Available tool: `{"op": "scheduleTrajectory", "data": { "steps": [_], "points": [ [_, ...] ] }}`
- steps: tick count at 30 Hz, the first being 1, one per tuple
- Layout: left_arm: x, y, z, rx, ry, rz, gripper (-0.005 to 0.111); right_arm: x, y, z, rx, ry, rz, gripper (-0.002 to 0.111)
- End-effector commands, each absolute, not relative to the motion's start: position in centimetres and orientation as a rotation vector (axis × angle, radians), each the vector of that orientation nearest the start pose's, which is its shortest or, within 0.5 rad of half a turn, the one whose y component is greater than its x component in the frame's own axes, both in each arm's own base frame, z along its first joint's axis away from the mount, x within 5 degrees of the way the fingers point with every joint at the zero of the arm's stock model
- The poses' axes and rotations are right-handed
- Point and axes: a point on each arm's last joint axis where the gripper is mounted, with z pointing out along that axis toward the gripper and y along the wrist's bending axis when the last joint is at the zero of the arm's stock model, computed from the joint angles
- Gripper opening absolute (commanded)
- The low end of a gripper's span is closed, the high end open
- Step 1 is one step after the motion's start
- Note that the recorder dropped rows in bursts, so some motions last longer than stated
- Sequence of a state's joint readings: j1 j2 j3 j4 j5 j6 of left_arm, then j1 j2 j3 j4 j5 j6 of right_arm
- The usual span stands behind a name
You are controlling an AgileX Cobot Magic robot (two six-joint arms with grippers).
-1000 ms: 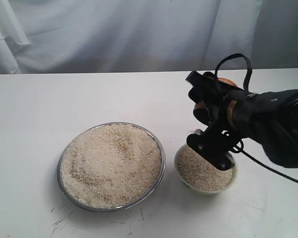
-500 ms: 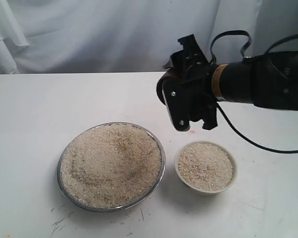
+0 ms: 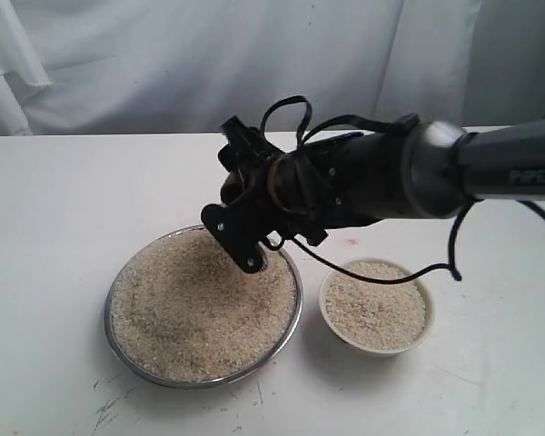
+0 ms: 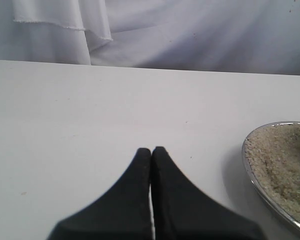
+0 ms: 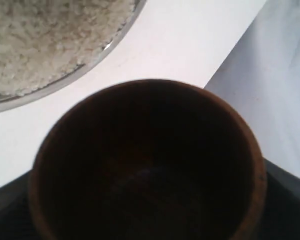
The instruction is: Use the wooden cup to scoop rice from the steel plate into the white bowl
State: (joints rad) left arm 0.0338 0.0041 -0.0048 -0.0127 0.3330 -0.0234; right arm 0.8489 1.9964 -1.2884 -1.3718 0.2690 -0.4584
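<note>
A plain white table [image 3: 54,209] carries everything, and the wide, shallow round steel plate [image 3: 108,313] with its shiny rim is the landmark here. The long black right arm [image 3: 391,177] reaches in across the far side of the steel plate. Loose off-white rice [image 3: 191,318] fills the plate nearly to the rim. The small round white bowl [image 3: 372,349] stands just beside the plate, on the side the right arm comes from, and is itself already well filled with grains.

The right gripper [image 3: 245,250] hangs over the plate's far rim, its tip well clear of the rice. Its jaws are clamped round the small rounded reddish-brown wooden cup [image 5: 147,165], whose dark inside looks empty in the right wrist view. In the exterior view the cup is mostly hidden behind the gripper.

The relation that matters: the rice lies below the cup and spreads from it towards the plate's near rim. By my judgement a scoop means tipping the mouth into the heap and drawing across the plate, with the bowl close by for the pour.

The left gripper [image 4: 151,150] has its fingers pressed together on nothing, near the plate's rim, outside the exterior view. The right arm is plainly the nearer one.
</note>
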Motion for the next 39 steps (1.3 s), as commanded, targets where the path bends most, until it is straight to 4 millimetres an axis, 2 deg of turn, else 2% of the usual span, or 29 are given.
{"op": "scheduleTrajectory", "data": {
  "steps": [1,5,9,14,20,25,31,35,39],
  "points": [
    [5.4,0.1,18.4,-0.057,1.801,-0.006,0.000,29.7,32.5,17.5,-2.341,0.553,-0.999,0.000],
    [5.4,0.1,18.4,-0.057,1.801,-0.006,0.000,28.3,33.8,17.0,-2.385,0.435,-1.074,0.000],
    [5.4,0.1,18.4,-0.057,1.801,-0.006,0.000,27.8,35.2,16.5,-2.394,0.372,-1.129,0.000],
    [5.4,0.1,18.4,-0.057,1.801,-0.006,0.000,27.7,36.8,15.3,-2.394,0.354,-1.138,0.000],
    [5.4,0.1,18.4,-0.057,1.801,-0.006,0.000,26.6,38.3,13.5,-2.424,0.301,-1.126,0.000],
    [5.4,0.1,18.4,-0.057,1.801,-0.006,0.000,25.6,38.9,12.9,-2.437,0.262,-1.101,0.000],
    [5.4,0.1,18.4,-0.057,1.801,-0.006,0.000,24.1,39.7,12.4,-2.481,0.224,-0.993,0.000],
    [5.4,0.1,18.4,-0.057,1.801,-0.006,0.000,23.8,39.6,12.0,-2.525,0.200,-0.946,0.000],
    [5.4,0.1,18.4,-0.057,1.801,-0.006,0.000,23.4,39.4,11.5,-2.587,0.249,-0.860,0.000]
  ]
}}
